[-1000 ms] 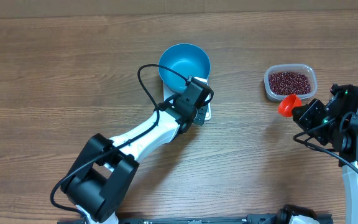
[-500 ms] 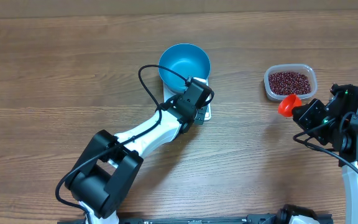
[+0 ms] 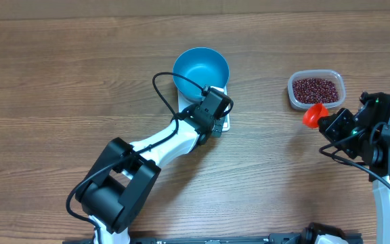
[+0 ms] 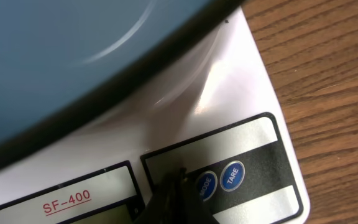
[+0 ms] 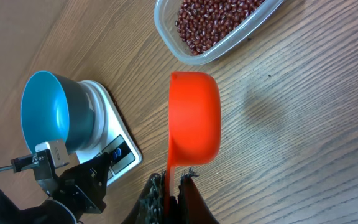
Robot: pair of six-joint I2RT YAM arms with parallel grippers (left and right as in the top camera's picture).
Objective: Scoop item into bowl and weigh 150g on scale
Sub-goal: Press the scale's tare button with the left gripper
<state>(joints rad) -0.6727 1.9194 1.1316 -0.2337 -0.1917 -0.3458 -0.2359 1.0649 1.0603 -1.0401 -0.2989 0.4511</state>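
Beans (image 3: 315, 89) all lie in the clear plastic tub (image 3: 290, 91) on the right side of the table (image 3: 80, 81), and none show in the blue bowl (image 3: 201, 69), so by the look of it the scooping has not begun. The bowl sits on the white scale (image 4: 229, 93), overhanging its platform, so that step is done.

The left gripper (image 4: 174, 182) is pressed together with nothing between its fingers. Its dark tip rests on the scale's button strip just beside the MODE button (image 4: 205, 185), with TARE (image 4: 232, 175) next along (whether it presses a button or only touches the panel, I cannot tell). My guess is that the scale is being switched on or zeroed with the bowl aboard.

The right gripper (image 5: 171, 190) is clamped on the handle of an orange scoop (image 5: 194, 118), which is empty and hangs over bare wood just beside the tub, cup toward the beans.

Left to do: dip the scoop into the tub, carry loads across to the bowl, and top up to the target weight. The display's reading shows in no view.
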